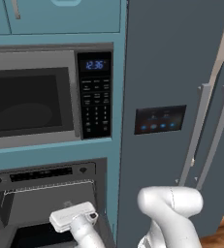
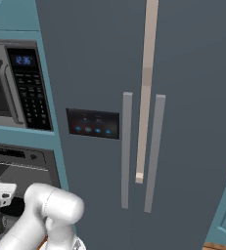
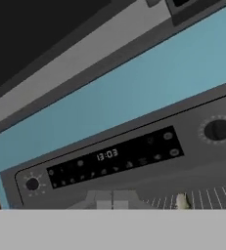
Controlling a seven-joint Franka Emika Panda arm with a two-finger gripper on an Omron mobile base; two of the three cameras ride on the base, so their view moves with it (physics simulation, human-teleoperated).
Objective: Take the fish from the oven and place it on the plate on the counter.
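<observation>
At the bottom of the hand view the gripper (image 3: 112, 201) points at the oven (image 3: 134, 156) – its two finger tips meet with no gap, closed on nothing. Just right of them, at the lower edge, a small pale sliver sits on the wire rack (image 3: 207, 197); it may be the fish (image 3: 182, 201), though it is too small to be sure. The black control strip runs above, a knob (image 3: 218, 130) at right. In the left base view the hand (image 1: 74, 217) hangs at lower centre before the open oven cavity – below the microwave (image 1: 50, 97).
</observation>
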